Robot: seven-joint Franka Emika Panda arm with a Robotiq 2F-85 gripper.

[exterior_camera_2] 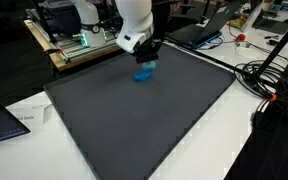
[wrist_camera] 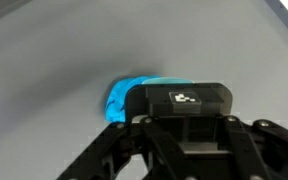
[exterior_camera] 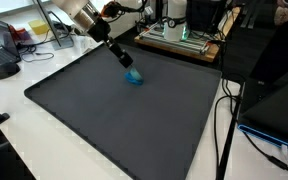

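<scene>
Blue cloth lies bunched on the dark mat covering the white counter, my pincer about half open at its top.

Exterior view: looking down at a slant across the dark mat from its near side, facing the far benches, standing well back.
Exterior view: looking down across the dark mat from another edge, facing far benches, standing similarly far.
Wrist view: riding right behind the gripper, peering down at the mat from very near.
Shared ground: overlapping on mat, gripper and blue object, sitting toward the far side in both exterior views.
</scene>
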